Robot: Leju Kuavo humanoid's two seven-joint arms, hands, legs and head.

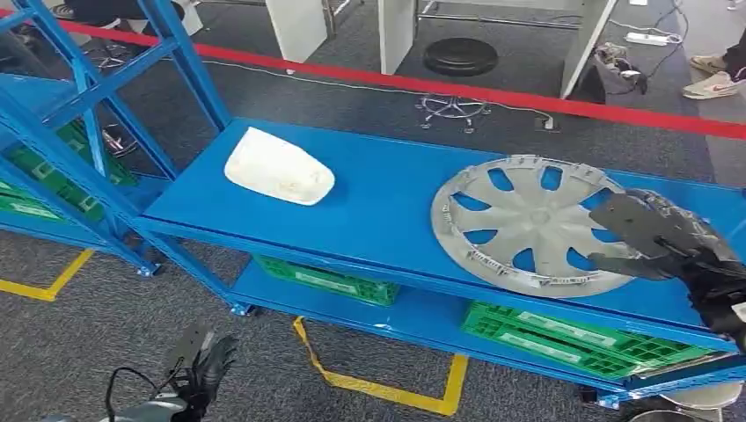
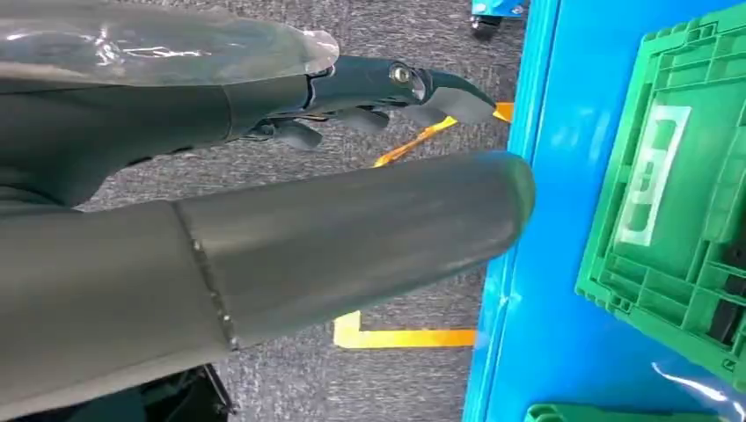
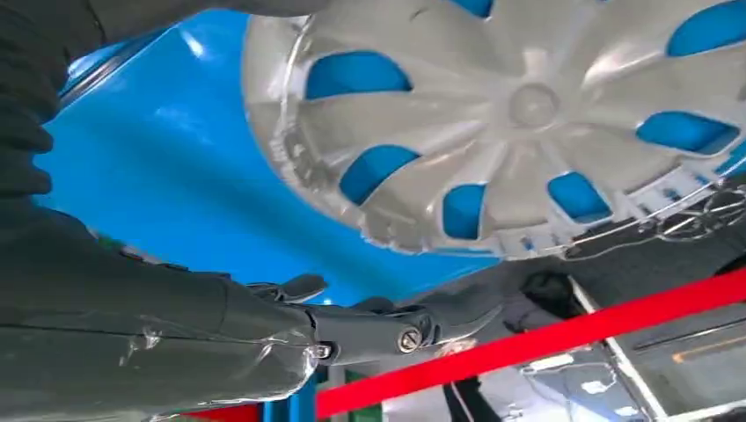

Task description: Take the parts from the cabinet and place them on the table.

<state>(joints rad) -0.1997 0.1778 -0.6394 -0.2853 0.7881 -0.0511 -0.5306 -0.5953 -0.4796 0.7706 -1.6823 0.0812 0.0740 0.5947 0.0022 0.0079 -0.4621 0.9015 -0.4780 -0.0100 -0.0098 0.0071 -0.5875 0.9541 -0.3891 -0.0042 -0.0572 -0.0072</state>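
The fingers [image 1: 626, 264] of the right hand [image 1: 673, 251] are spread apart above the right part of the silver hubcap [image 1: 532, 224], holding nothing; the right wrist view shows a gap of blue shelf between the fingertips and the cap's rim, so they look apart from it (though from the head view alone I cannot tell). The hubcap lies flat near the front edge of the blue shelf [image 1: 378, 207] toward its right end, its rim close to that edge. A white moulded part [image 1: 278, 167] lies on the same shelf toward the left end, nearer the back edge, well apart from the hubcap. The left hand [image 1: 204, 365] hangs low over the grey carpet in front of the cabinet, fingers loosely extended and empty. Green crates [image 1: 563, 338] sit on the lower shelf beneath the hubcap.
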